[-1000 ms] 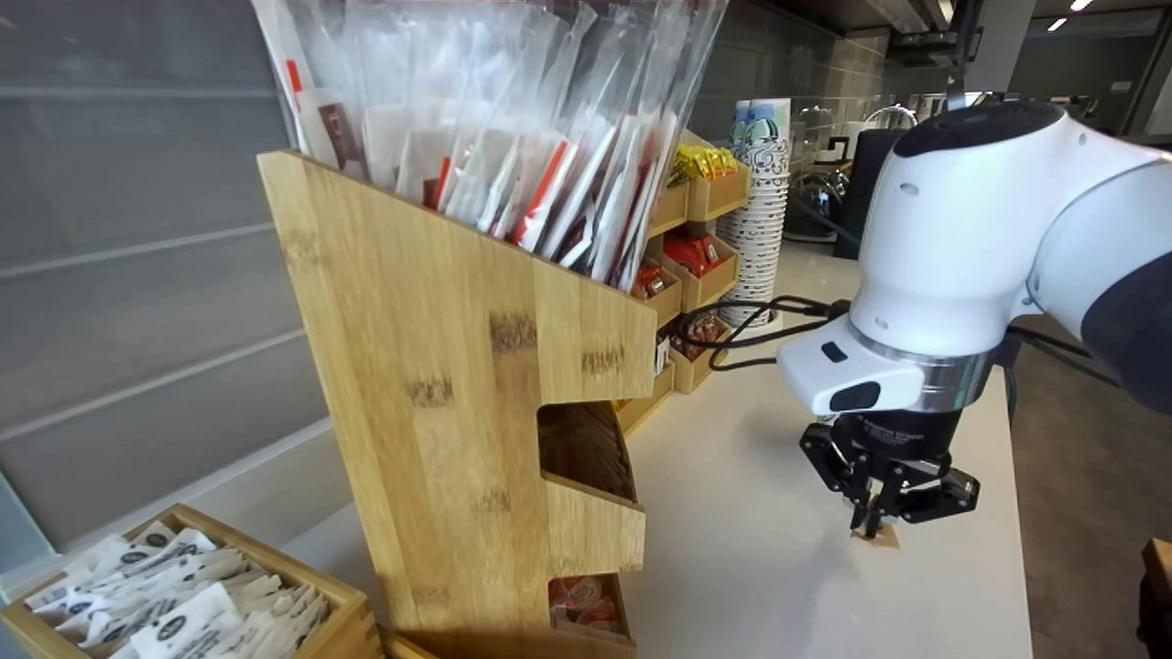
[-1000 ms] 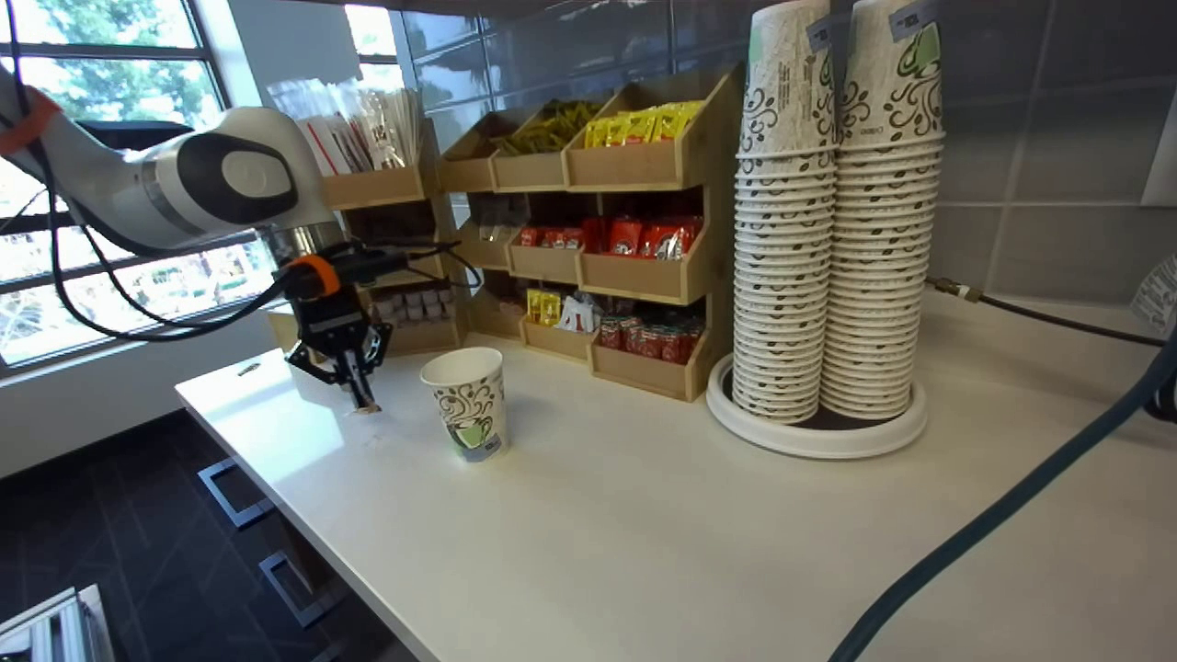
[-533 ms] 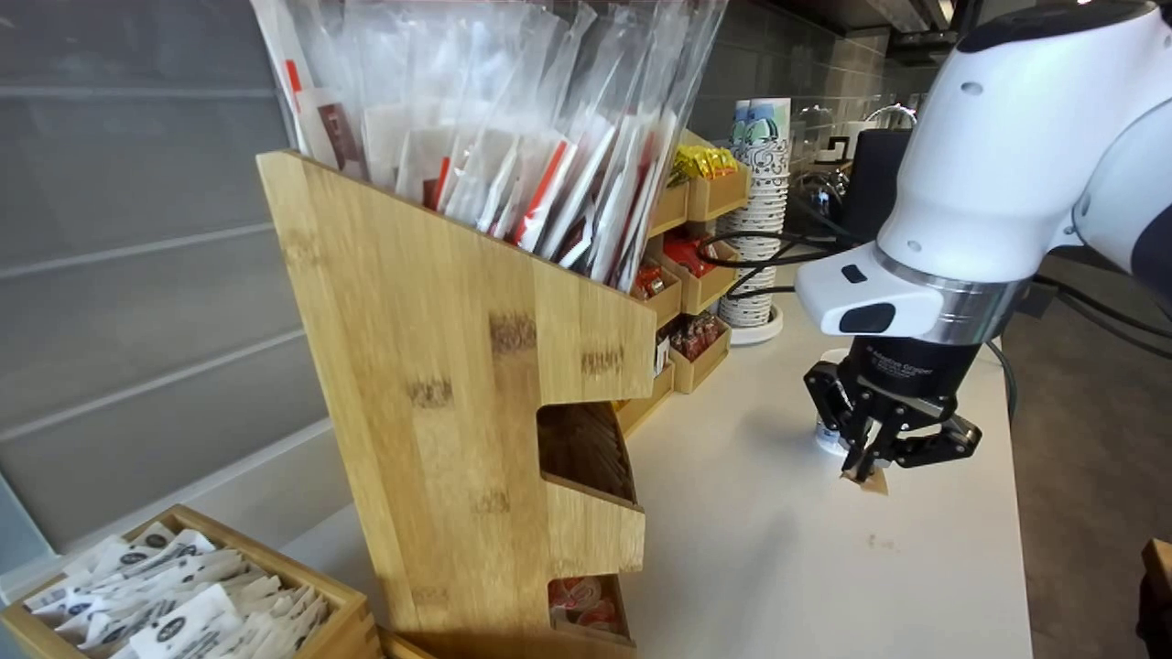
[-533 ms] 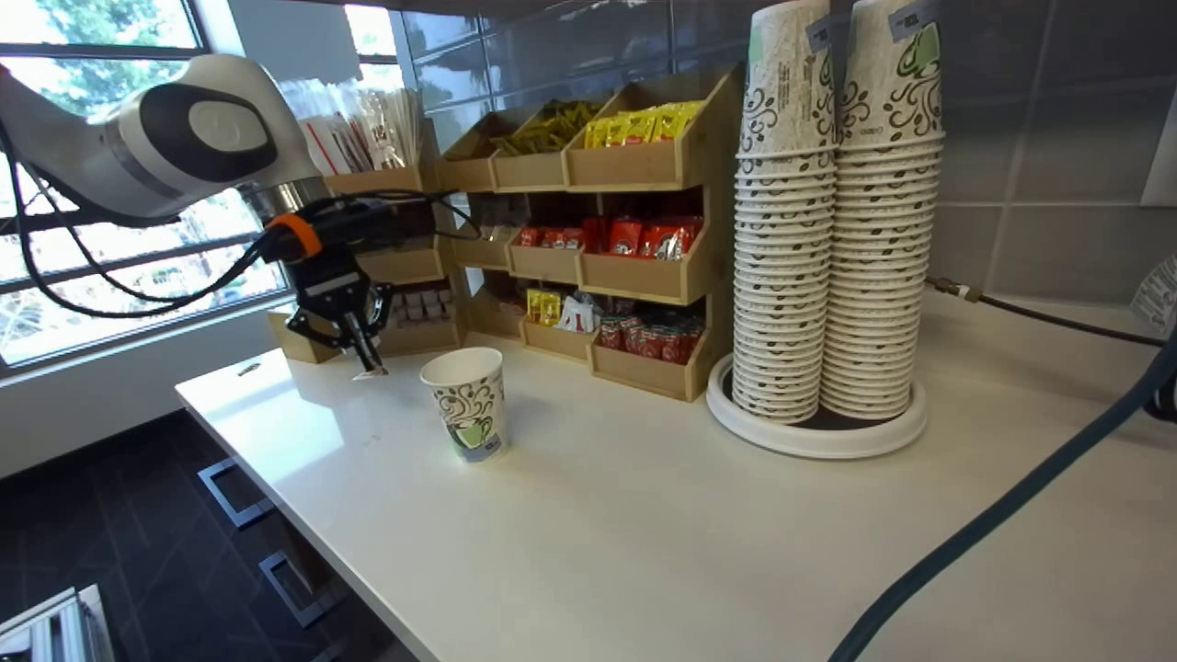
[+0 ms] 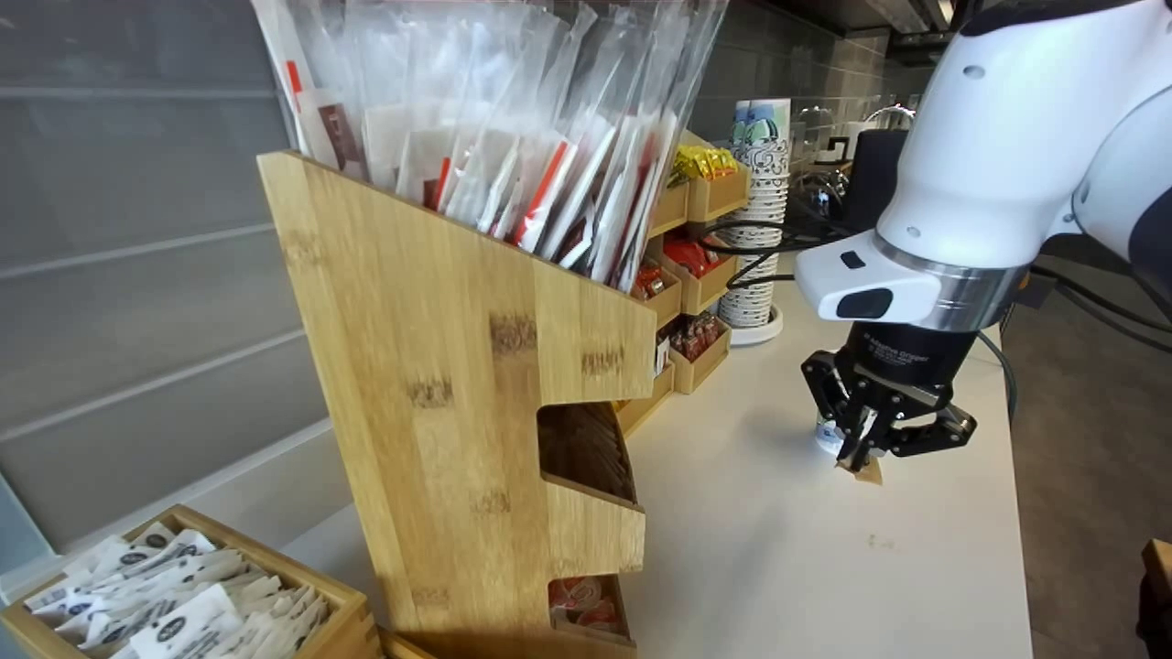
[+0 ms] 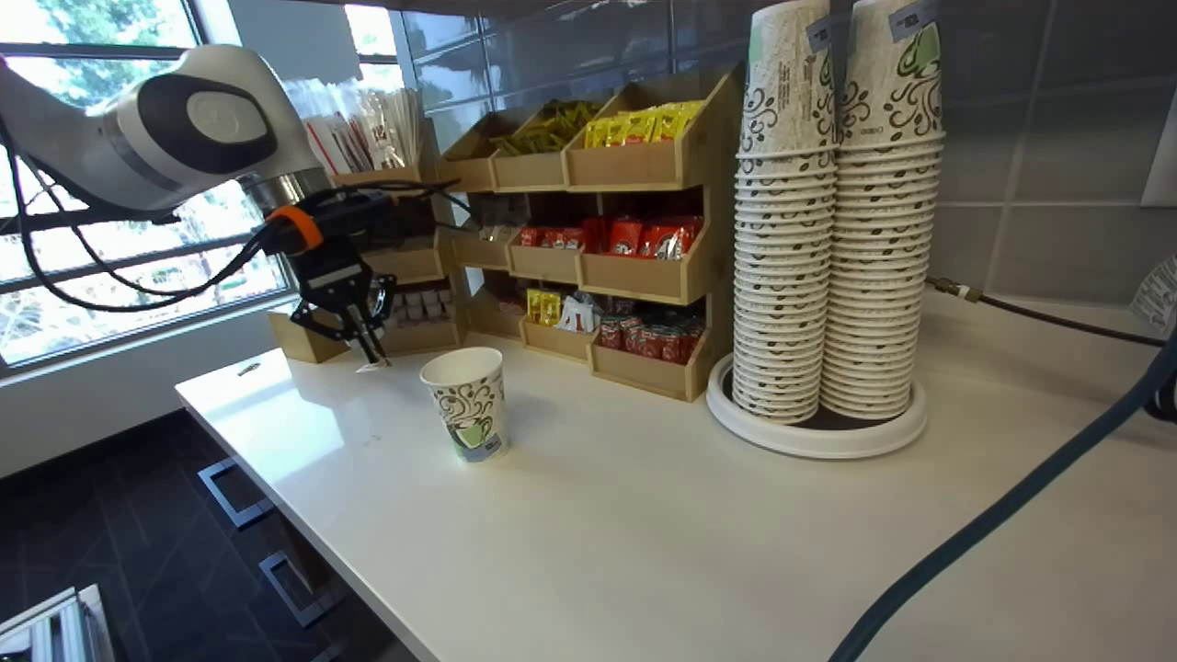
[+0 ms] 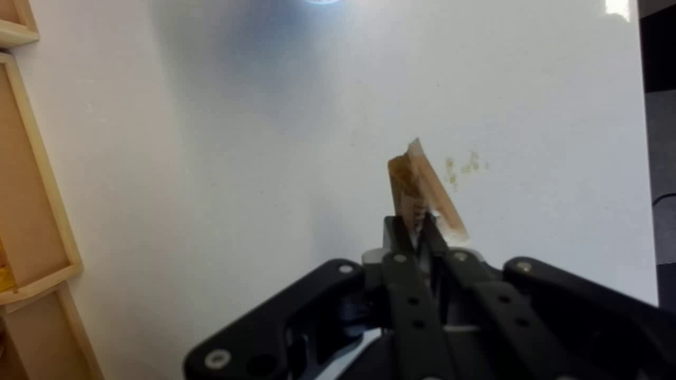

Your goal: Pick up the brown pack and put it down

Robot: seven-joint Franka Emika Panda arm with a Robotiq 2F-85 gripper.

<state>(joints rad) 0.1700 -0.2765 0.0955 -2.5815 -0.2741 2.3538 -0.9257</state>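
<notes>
The brown pack [image 5: 870, 472] is a small folded brown paper sachet, pinched between the fingertips of my gripper [image 5: 855, 456]. In the wrist view the pack [image 7: 436, 191] sticks out past the gripper's fingertips [image 7: 415, 224] and is bent into a V, with one flap to the right. Its pinched part is hidden between the fingers. In an exterior view the pack [image 6: 372, 367] is a thin sliver under the gripper [image 6: 375, 353], held above the white counter [image 6: 588, 552].
A paper cup [image 6: 471, 409] stands close to the gripper, partly hidden behind it in an exterior view [image 5: 828, 437]. A wooden rack [image 6: 634, 267] of packets and stacked cups [image 6: 782, 303] line the wall. Small brown stains [image 7: 465, 168] mark the counter near its edge [image 7: 647, 158].
One second ago my gripper held the pack down at the counter. It has since risen with the pack, uncovering the brown stains, and shifted slightly in the last half second.
</notes>
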